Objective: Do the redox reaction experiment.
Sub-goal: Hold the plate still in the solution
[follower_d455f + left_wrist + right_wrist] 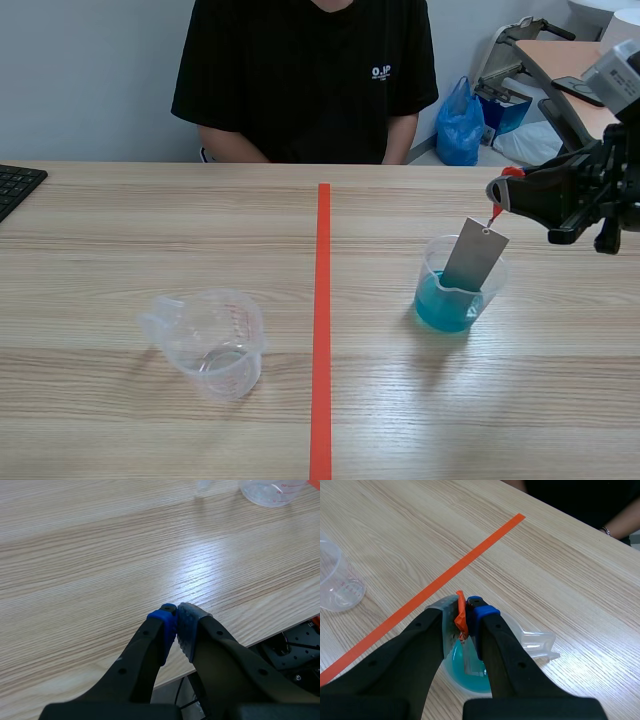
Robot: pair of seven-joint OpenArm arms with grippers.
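A tape line runs down the middle of the table to its near edge. On the left half, closer to the near edge, stands an empty measuring cup. On the right half, about midway between the far and near edges, stands a measuring cup of liquid with a metal plate leaning in it. Just above the plate's upper end, the right claw pinches its tag. A keyboard lies at the far left corner. A person sits behind the far edge. The left claw hangs over the near edge.
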